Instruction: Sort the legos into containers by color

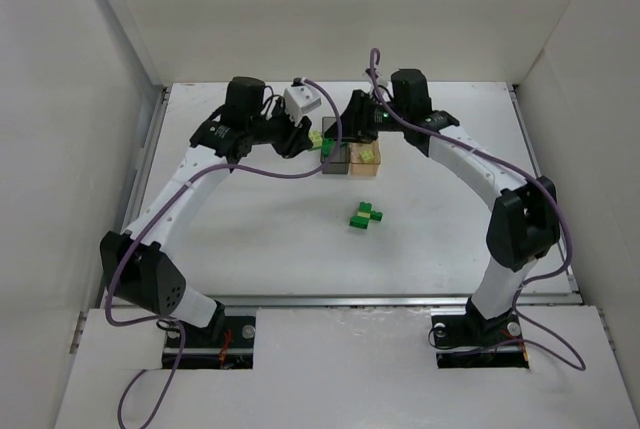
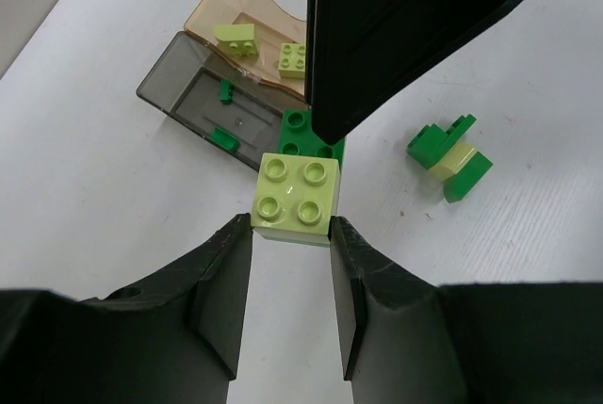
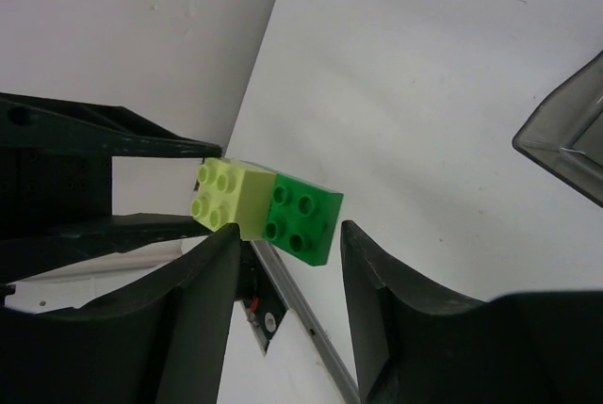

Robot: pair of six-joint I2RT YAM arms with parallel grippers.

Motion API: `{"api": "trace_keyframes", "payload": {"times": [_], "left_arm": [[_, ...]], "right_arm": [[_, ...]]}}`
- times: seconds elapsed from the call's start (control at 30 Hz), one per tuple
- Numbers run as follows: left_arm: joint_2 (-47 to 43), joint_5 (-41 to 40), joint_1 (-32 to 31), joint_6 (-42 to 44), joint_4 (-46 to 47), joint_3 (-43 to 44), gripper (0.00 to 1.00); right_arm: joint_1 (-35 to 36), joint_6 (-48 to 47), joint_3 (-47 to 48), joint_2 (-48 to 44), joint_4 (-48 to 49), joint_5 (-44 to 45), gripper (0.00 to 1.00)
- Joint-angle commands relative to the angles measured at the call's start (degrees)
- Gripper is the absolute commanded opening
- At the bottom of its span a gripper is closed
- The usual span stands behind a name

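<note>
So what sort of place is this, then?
Most likely a robotics lab test cell: white panels wall in a white table, two robot arms are bolted at its near edge, and the only props are toy bricks and two small plastic boxes.

The left arm (image 1: 165, 199) and right arm (image 1: 470, 164) are wearing smooth white shells between bulky black joint housings (image 1: 145, 279). Purple cables (image 1: 290, 175) are looping along each arm and running down to the black base plates (image 1: 208, 337). The left end effector (image 2: 290, 234) and right end effector (image 3: 283, 244) are showing matte black, wedge-shaped fingers (image 2: 221, 300).
</note>
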Motion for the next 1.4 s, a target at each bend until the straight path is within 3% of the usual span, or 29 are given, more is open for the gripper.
{"api": "trace_keyframes", "payload": {"times": [0.0,0.5,0.63,0.8,0.93,1.2,1.3,1.37], "left_arm": [[-3.6,2.2,-0.2,-0.4,2.3,-0.4,0.0],[-4.1,3.2,-0.2,-1.4,3.9,-1.4,0.0],[-4.1,3.2,-0.2,-1.4,4.5,-1.9,0.0],[-4.6,3.2,-0.2,-2.5,5.8,-2.6,0.0],[-4.6,3.2,-0.2,-2.5,5.8,-3.1,0.0],[-5.1,1.3,-0.2,-1.1,5.1,-4.9,0.0],[-5.7,0.6,-0.2,-0.4,4.0,-5.6,0.0],[-6.4,0.1,-0.2,-0.4,4.0,-6.2,0.0]], "right_arm": [[-1.0,0.8,-0.5,-0.9,2.9,-0.3,0.52],[-0.5,1.3,1.2,2.2,2.9,-5.2,0.5],[0.0,1.8,2.4,3.2,4.1,-7.9,0.38],[0.0,3.0,2.4,3.8,7.7,-12.3,0.1],[0.6,3.6,1.2,3.8,10.1,-13.8,0.0],[0.0,3.6,-1.3,2.5,10.1,-12.4,0.0],[-0.6,4.2,-3.6,2.0,10.1,-11.2,0.17],[-2.1,4.2,-5.1,1.4,10.1,-11.2,0.39]]}}
